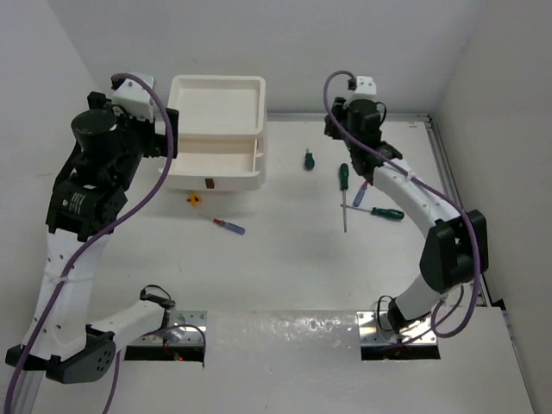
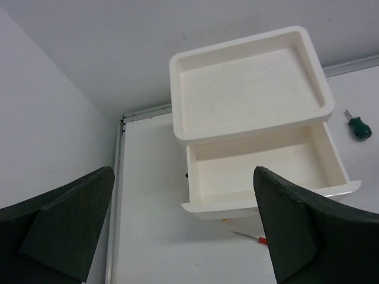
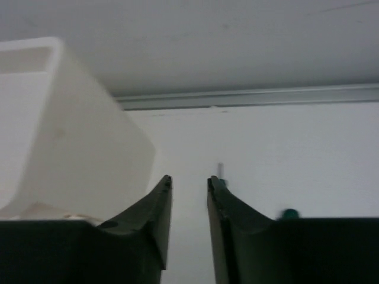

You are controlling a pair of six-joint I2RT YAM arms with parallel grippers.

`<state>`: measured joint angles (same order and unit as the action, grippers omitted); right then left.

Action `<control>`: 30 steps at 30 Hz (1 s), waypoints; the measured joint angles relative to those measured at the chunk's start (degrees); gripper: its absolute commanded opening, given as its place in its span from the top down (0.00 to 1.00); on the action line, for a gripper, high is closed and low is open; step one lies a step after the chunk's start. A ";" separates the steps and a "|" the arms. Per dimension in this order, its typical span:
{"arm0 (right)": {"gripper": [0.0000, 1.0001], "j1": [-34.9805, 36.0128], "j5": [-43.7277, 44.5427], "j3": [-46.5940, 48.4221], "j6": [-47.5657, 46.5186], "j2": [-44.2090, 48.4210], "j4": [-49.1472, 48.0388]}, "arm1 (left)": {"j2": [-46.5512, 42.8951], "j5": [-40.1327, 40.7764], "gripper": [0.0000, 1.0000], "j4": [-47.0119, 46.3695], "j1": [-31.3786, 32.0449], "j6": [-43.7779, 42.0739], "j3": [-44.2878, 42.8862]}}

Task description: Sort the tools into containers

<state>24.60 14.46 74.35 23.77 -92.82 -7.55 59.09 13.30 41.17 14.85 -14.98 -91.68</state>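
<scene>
The white drawer unit [image 1: 216, 103] stands at the back left, and its top drawer [image 2: 266, 165] is pulled out and empty. My left gripper [image 1: 166, 138] hovers beside the unit, open wide and empty [image 2: 183, 171]. On the table lie a stubby dark green screwdriver [image 1: 308, 160], a green one [image 1: 343, 177], another green one [image 1: 386, 213], a blue-and-red one [image 1: 231, 226] and a yellow-orange one [image 1: 193, 199]. My right gripper [image 1: 331, 129] is high, just beyond the stubby screwdriver. Its jaws [image 3: 189, 180] are a narrow gap apart with nothing between them.
A metal rail [image 1: 440, 164] runs along the table's right and back edges. White walls close in on the left, back and right. A bluish tool [image 1: 360, 194] lies partly under my right arm. The stubby screwdriver also shows in the left wrist view [image 2: 359, 126].
</scene>
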 measured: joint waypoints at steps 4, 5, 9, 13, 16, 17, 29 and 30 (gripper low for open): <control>0.34 -7.61 -2.14 4.28 -2.47 -6.03 5.81 | 2.25 -0.04 0.00 0.13 -2.16 -0.20 -0.15; 0.32 -8.02 -3.10 7.13 -3.65 -9.88 8.02 | 2.95 -0.28 0.00 0.09 -2.97 -0.17 -0.13; 0.30 -7.17 -7.21 21.84 -6.67 -28.39 16.20 | 4.61 -0.11 0.00 -2.01 -6.38 -0.17 1.64; 0.37 -6.27 -9.90 33.31 -7.89 -43.01 23.74 | 6.88 0.76 0.00 -4.13 -8.68 -0.11 3.10; 0.50 -5.77 -8.83 34.73 -8.66 -46.66 25.03 | 8.33 0.74 0.00 -5.14 -9.22 0.09 4.00; 0.56 -5.81 -9.01 34.88 -8.70 -46.60 25.05 | 8.66 0.63 0.00 -5.40 -9.25 0.17 4.28; 1.00 -6.10 -6.93 24.46 -10.49 -39.87 23.45 | 8.83 0.17 0.00 -7.80 -9.35 0.44 7.80; 1.00 -6.08 -7.39 21.24 -10.97 -37.22 22.62 | 8.81 0.15 0.00 -8.15 -9.44 0.48 8.22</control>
<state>18.52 7.07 95.59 12.80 -130.04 15.07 67.90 13.45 33.01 5.41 -14.50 -83.46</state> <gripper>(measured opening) 0.342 0.998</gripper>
